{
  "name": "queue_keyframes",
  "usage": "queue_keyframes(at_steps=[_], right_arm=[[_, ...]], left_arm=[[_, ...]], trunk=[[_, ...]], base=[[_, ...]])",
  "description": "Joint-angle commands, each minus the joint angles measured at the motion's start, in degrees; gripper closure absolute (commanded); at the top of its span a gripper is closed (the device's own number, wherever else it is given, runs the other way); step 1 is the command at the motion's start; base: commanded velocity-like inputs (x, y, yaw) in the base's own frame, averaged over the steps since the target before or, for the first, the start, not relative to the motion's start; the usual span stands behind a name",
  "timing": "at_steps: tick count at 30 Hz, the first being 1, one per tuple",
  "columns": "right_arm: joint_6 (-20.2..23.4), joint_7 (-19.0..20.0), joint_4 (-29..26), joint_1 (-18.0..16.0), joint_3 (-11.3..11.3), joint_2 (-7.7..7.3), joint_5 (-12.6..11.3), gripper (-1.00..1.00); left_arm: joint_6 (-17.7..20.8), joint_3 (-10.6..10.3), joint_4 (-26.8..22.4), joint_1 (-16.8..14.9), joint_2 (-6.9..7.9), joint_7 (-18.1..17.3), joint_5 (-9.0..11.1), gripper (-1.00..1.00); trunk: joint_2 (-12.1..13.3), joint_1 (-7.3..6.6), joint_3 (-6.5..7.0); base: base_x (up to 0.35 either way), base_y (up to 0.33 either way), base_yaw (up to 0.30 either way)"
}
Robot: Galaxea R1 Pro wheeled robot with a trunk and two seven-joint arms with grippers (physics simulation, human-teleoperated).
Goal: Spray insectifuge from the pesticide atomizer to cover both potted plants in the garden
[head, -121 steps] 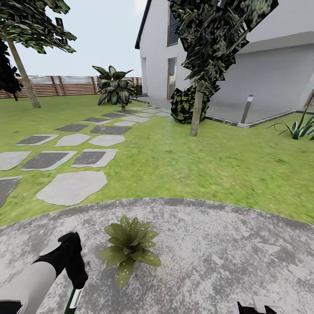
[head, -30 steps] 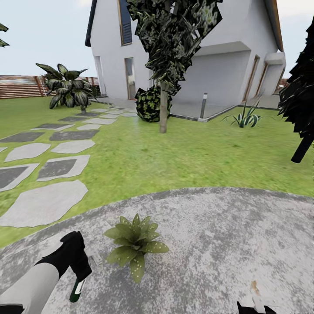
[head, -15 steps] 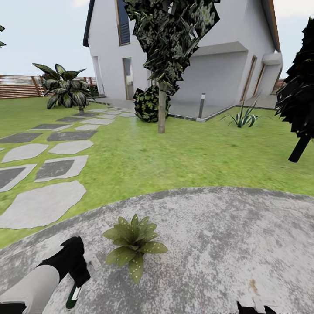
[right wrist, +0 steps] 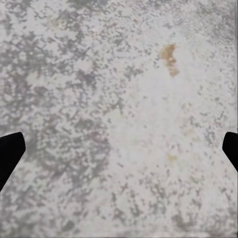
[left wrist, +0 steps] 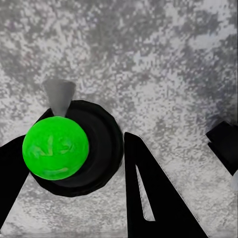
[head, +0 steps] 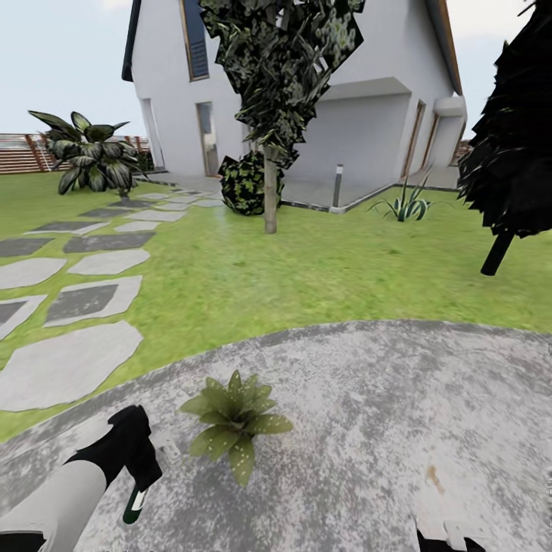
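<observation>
Across the head view, a round mottled grey stone patio (head: 368,429) borders green lawn (head: 322,268), pale stepping stones (head: 69,360), white house (head: 368,100). One potted plant (head: 234,422), a low rosette, sits on the patio. Beside it, left gripper (head: 132,469) clamps the pesticide atomizer (head: 135,504).

Left wrist view: atomizer's round black top with glossy green cap (left wrist: 55,148) between black fingers (left wrist: 153,198), over speckled stone.

Right wrist view: black fingertips (right wrist: 9,153) spread wide over stained stone.

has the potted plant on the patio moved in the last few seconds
No. The potted plant sits just as close to the patio edge as before; the camera panned right, shifting the house left.
</observation>
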Motion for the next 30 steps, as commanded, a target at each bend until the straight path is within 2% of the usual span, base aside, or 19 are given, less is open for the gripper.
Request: queue_keyframes(at_steps=[1,6,14,21,25,30], right_arm=[[-0.23,0.43,-0.02,-0.07,-0.5,0.04,0.32,-1.0],[-0.22,0.43,-0.03,-0.09,-0.48,0.04,0.32,-1.0],[-0.22,0.43,-0.03,-0.09,-0.49,0.04,0.3,-1.0],[-0.28,0.43,-0.03,-0.06,-0.54,-0.02,0.31,-1.0],[-0.28,0.43,-0.03,-0.07,-0.56,-0.09,0.33,-1.0],[-0.28,0.43,-0.03,-0.06,-0.5,0.02,0.25,-1.0]], left_arm=[[0.51,-0.16,-0.11,0.01,0.04,-0.28,-0.05,1.0],[0.55,-0.07,0.17,0.08,0.04,-0.24,0.03,1.0],[0.52,-0.13,1.04,0.37,0.1,0.04,0.46,1.0],[0.5,-0.01,1.96,0.51,0.78,0.25,-0.11,1.0],[0.47,0.02,5.1,0.55,0.99,3.65,-0.1,1.0],[0.52,0.0,5.49,0.55,0.84,4.43,0.09,1.0]], trunk=[[-0.02,-0.03,-0.05],[-0.02,-0.03,-0.05],[-0.02,-0.03,-0.05],[-0.02,-0.03,-0.05],[-0.02,-0.03,-0.05],[-0.02,-0.03,-0.05]], base=[[-0.178,0.268,-0.249],[-0.032,0.27,-0.261],[-0.001,0.022,-0.251],[0.0,0.0,-0.031],[0.0,0.0,0.0],[0.0,0.0,-0.002]])
